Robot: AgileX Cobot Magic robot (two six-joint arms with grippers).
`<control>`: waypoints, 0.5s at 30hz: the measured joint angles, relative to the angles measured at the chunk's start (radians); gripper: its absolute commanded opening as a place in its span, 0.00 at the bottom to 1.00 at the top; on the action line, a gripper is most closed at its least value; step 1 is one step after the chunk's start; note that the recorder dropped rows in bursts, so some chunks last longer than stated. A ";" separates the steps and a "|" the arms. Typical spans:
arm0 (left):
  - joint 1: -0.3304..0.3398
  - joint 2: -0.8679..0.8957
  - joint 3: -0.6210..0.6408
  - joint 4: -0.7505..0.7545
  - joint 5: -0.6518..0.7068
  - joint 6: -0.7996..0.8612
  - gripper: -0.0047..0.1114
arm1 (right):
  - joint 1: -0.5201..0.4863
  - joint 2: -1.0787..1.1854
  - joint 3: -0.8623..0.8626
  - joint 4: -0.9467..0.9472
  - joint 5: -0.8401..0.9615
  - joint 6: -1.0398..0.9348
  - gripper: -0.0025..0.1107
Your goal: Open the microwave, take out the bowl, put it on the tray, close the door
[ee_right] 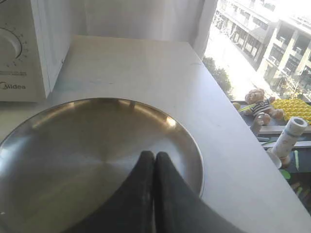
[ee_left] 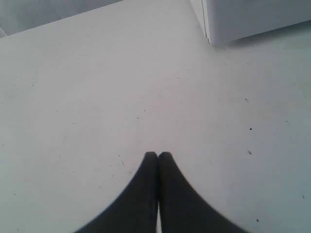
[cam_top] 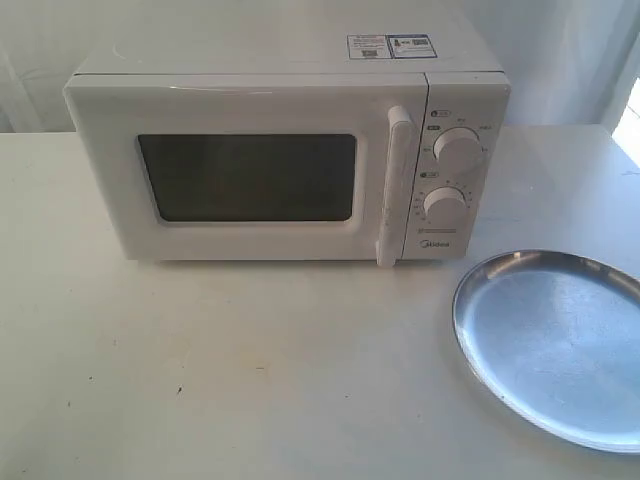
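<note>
The white microwave (cam_top: 290,150) stands at the back of the table with its door (cam_top: 240,175) closed and the tall bar handle (cam_top: 392,185) upright. The bowl is hidden; the dark window shows nothing. The silver tray (cam_top: 555,345) lies empty at the front right. Neither gripper shows in the exterior view. My left gripper (ee_left: 158,155) is shut and empty above bare table, with a microwave corner (ee_left: 209,24) beyond it. My right gripper (ee_right: 154,155) is shut and empty above the tray (ee_right: 73,155), near the microwave's dial side (ee_right: 19,48).
The white table (cam_top: 250,370) spreads in front of the microwave. Its right edge (ee_right: 243,160) drops off beside a window, with a teddy bear (ee_right: 256,103) and a paper roll (ee_right: 290,133) below.
</note>
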 measured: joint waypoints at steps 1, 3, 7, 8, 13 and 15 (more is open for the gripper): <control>0.000 0.000 0.000 0.000 0.000 0.000 0.04 | 0.000 0.000 0.000 -0.009 0.000 -0.005 0.02; 0.000 0.000 0.000 0.000 0.000 0.000 0.04 | 0.000 0.000 0.000 -0.017 -0.001 -0.021 0.02; 0.000 0.000 0.000 0.000 0.000 0.000 0.04 | 0.000 0.000 0.000 -0.016 -0.055 -0.040 0.02; 0.000 0.000 0.000 0.000 0.000 0.000 0.04 | 0.000 0.000 0.000 -0.005 -0.088 -0.035 0.02; 0.000 0.000 0.000 0.000 0.000 0.000 0.04 | 0.000 0.000 0.002 0.254 -0.280 0.197 0.02; 0.000 0.000 0.000 0.000 0.000 0.000 0.04 | 0.000 0.000 0.002 0.297 -0.328 0.240 0.02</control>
